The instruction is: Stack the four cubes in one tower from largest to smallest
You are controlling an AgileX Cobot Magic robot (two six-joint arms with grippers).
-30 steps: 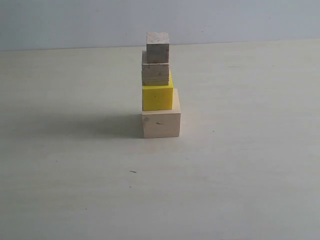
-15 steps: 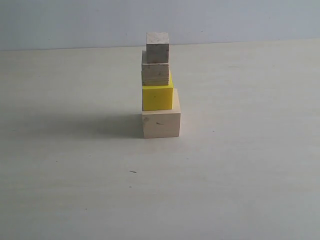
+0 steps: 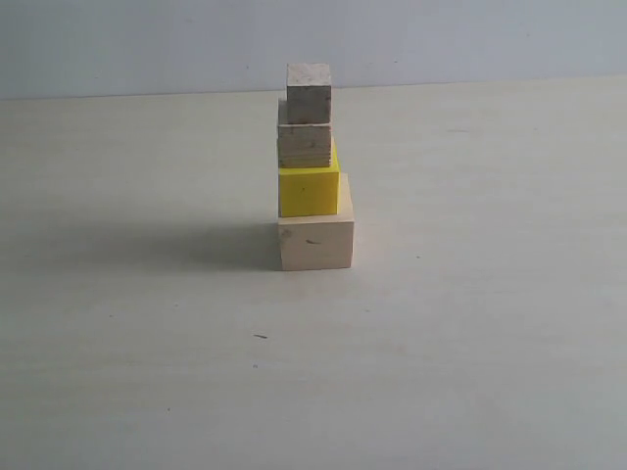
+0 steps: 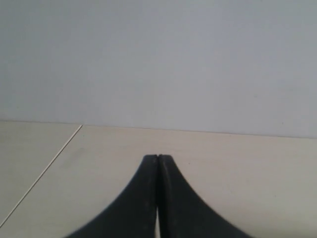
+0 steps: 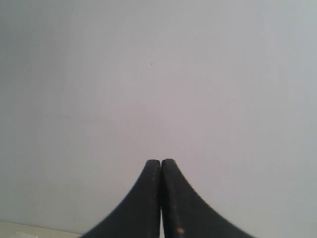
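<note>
Tower [image 3: 312, 168] looks light, tippy; we'd pinch cubes [image 3: 315, 245] by side faces. Our left gripper [image 4: 157, 157] and right gripper [image 5: 161, 161] sit closed, empty.

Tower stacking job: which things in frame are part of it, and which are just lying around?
Job:
- large pale wood cube, at the base
- yellow cube
- small wood cube
- smallest wood cube, on top
- left gripper and right gripper, both shut and empty

Not the job:
- table
- wall
- dark speck on the table
</note>
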